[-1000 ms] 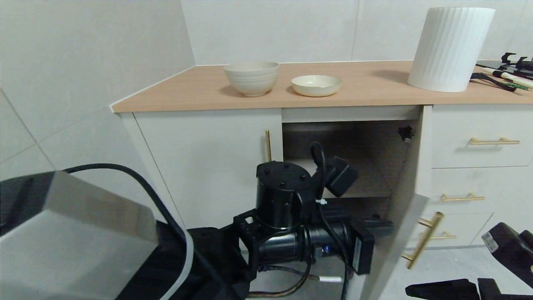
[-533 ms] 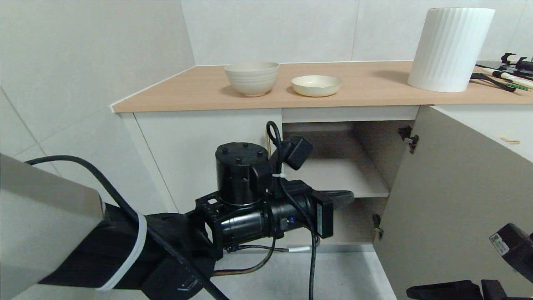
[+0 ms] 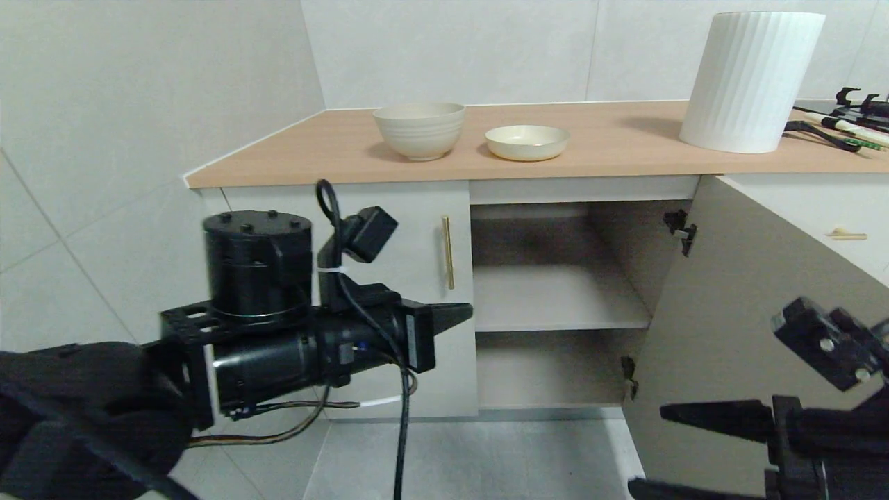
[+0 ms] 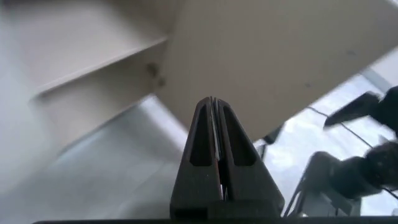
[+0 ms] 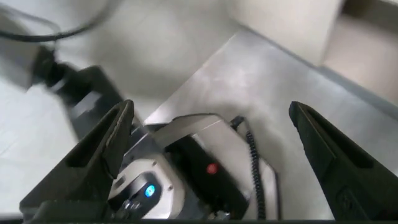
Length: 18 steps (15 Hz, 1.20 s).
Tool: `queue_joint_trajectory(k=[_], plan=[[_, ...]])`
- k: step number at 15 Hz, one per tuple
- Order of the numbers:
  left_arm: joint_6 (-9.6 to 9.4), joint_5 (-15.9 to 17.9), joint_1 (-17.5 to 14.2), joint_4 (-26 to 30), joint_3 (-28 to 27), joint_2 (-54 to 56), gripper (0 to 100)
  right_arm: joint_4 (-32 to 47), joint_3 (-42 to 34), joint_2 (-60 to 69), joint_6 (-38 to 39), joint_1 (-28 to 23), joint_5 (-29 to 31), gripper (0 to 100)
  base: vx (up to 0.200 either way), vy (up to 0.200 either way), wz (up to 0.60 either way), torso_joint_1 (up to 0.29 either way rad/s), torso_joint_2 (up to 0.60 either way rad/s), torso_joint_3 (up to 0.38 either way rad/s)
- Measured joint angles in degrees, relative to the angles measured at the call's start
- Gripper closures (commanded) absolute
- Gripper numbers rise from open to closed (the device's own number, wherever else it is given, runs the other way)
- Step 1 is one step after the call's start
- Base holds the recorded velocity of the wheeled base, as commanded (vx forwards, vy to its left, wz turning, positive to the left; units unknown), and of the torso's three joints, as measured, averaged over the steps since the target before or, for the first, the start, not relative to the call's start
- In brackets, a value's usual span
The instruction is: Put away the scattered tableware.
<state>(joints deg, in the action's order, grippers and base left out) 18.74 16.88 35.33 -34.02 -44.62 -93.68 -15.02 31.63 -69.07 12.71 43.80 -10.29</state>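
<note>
Bowl [image 3: 419, 129] & dish [image 3: 527, 142] on table [image 3: 625, 149] above open cupboard [image 3: 555, 298]. L claw [image 3: 458, 312] pressed together, R claw [image 3: 694, 451] spread, both in front of cupboard. Risk: arm clips its door [image 3: 722, 312] on the way up.

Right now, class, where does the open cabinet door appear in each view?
Head view: the open cabinet door stands at the right, swung outward.
Left wrist view: the door is the broad surface beyond the left gripper.
Right wrist view: a pale panel at the edge; cannot tell whether it is the door.
Shared landmark: the hinge below the shelf.
</note>
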Motion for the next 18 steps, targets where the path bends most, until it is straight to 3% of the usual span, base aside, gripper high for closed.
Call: queue_joint_trajectory(k=[4, 5, 9, 14, 18], plan=[[-1.17, -1.04, -8.95, 6.74, 4.44, 12.84, 100, 1.91, 12.63, -8.27, -0.21, -1.50, 4.38, 0, 0.000, 0.000, 0.00, 0.000, 0.00, 0.000], [-1.23, -1.10, -11.37, 8.08, 5.25, 15.41, 0, 2.73, 15.41, -10.20, -0.16, -1.72, 5.28, 0, 0.000, 0.000, 0.00, 0.000, 0.00, 0.000], [-1.22, -1.26, -15.54, 12.90, 4.82, 21.38, 0, 3.04, 21.26, -14.31, 0.17, -2.21, 8.40, 0, 0.000, 0.000, 0.00, 0.000, 0.00, 0.000], [-0.84, -1.23, -19.93, 11.28, 4.22, 23.15, 0, 3.47, 22.30, -15.76, 1.56, -3.15, 8.52, 0, 0.000, 0.000, 0.00, 0.000, 0.00, 0.000], [-0.87, -1.27, -21.03, 10.17, 4.13, 22.93, 0, 7.74, 23.67, -15.98, 2.83, -3.36, 9.63, 0, 0.000, 0.000, 0.00, 0.000, 0.00, 0.000]])
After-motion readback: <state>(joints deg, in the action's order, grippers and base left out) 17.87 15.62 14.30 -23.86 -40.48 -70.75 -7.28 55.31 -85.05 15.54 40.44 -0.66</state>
